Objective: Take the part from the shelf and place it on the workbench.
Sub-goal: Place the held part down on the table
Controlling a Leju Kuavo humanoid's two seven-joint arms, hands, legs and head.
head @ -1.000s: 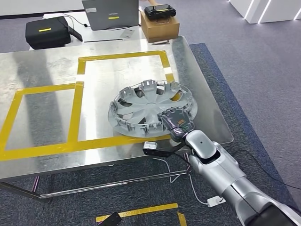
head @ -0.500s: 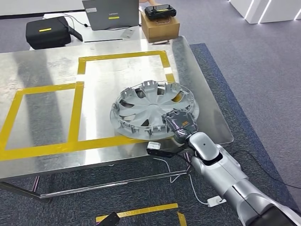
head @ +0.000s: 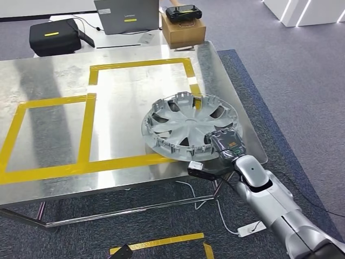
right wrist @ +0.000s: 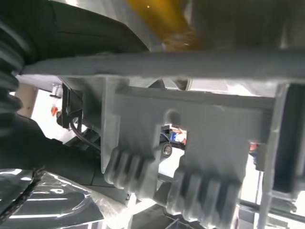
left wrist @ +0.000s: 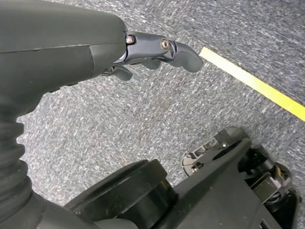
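The right hand (head: 227,144) grips the near right rim of the wheel cover (head: 190,127) on the worktop (head: 53,145), its fingers hidden underneath; the left hand (left wrist: 158,50) hangs empty, fingers loosely apart.

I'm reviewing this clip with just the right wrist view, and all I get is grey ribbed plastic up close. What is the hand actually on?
Observer: The right hand grips the near rim of a silver hubcap, seen from the head view.
Operator: Is it over the workbench?
Observer: Yes, it is over the right part of the metal workbench, across the yellow tape, its right edge close to the table's edge.
Operator: And the other hand?
Observer: The left hand hangs over grey carpet beside a yellow floor line, holding nothing.
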